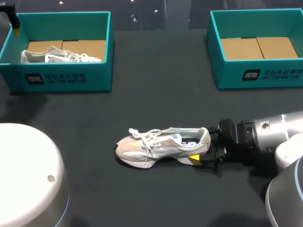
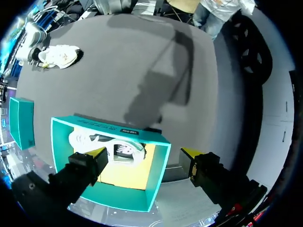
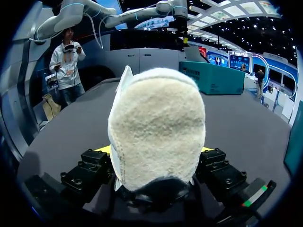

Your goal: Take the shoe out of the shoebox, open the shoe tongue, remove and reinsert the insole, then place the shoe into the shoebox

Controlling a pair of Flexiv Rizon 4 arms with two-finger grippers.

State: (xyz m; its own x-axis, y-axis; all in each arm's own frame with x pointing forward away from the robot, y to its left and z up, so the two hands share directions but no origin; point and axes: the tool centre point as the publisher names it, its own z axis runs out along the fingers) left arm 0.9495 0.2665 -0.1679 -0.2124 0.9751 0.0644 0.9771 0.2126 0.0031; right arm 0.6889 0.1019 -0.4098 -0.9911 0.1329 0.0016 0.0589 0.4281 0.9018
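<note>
**A:** Where's this at? I see the right tool (image 1: pixel 204 152) on the heel (image 3: pixel 156 123) of the shoe (image 1: pixel 161 145), which sits mid-surface (image 1: pixel 156 94), toe pointing left.

**B:** Yep, its fingers pinch the heel from both sides. Tongue-opening looks like the next step. I'd pin that heel firm and low so nothing skids, then pull the tongue (image 1: pixel 164 136) up past the laces (image 1: pixel 144 138), gently.

**A:** And the left tool (image 2: pixel 144 158)?

**B:** Wide open, holding nothing, hanging over the far left shoebox (image 1: pixel 66 78), which has a second shoe (image 1: pixel 59 56) inside. The right shoebox (image 1: pixel 258 75) shows only cardboard.
</note>
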